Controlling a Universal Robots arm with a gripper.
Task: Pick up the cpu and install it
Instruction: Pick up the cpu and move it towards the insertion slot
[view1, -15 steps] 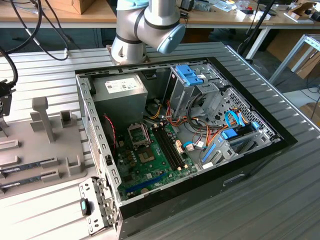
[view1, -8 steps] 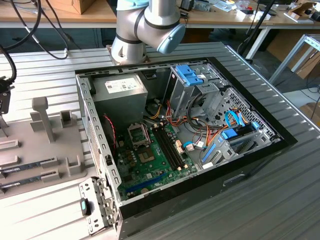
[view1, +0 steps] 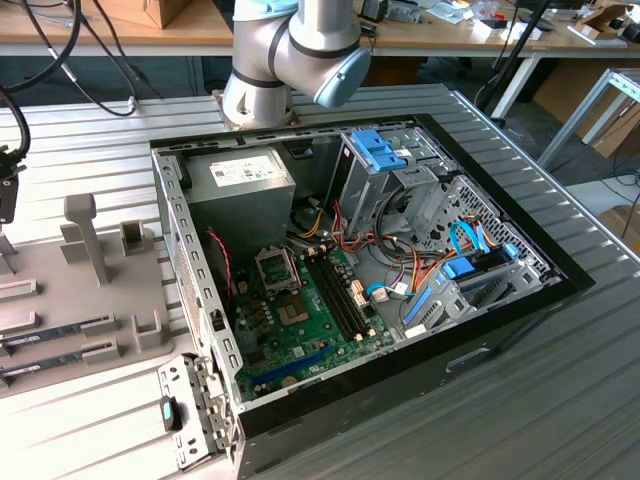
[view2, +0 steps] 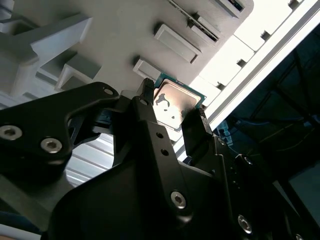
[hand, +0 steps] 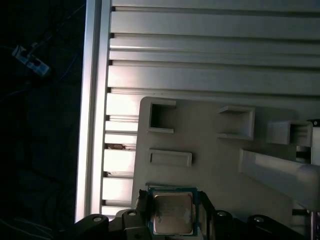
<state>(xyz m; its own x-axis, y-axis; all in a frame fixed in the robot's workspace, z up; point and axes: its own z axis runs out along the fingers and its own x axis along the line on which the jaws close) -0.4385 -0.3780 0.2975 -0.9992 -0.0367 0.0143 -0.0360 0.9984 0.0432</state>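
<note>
In the exterior view, the arm (view1: 300, 45) bends over the far side of one open computer case (view1: 520, 300). Inside lies one green motherboard (view1: 300, 320) with one empty cpu socket (view1: 275, 268). Behind it sits one grey power-supply box (view1: 245, 180) with a white label on top, its print too small to read. On the exterior view's left, one grey fixture plate (view1: 110, 300) rests on the slatted table (view1: 480, 420). At least two long memory sticks (view1: 45, 338) lie in its slots.

In the second wrist view, the gripper (view2: 172, 106) has its two black fingers (view2: 197, 135) drawn in narrow, one on each side of the cpu (view2: 177, 100), which they grip by opposite edges. The chip sits right at the fingertips, silvery lid up with a thin green rim. Glare and dark reflections cover the lid, and no writing can be read. The fixture plate (view2: 125, 30) lies beyond the fingertips, well below the chip.

In the first wrist view, the gripper (hand: 173, 205) clasps the single cpu (hand: 172, 215) in the same way, with one fingertip against each side of the green rim. Any marking on the lid is illegible. Ahead of the fingertips the fixture plate (hand: 210, 155) carries three open pockets and two low rectangular blocks (hand: 170, 158). One of the blocks is the feature nearest the chip. The table (hand: 210, 50) stretches beyond the plate.
</note>
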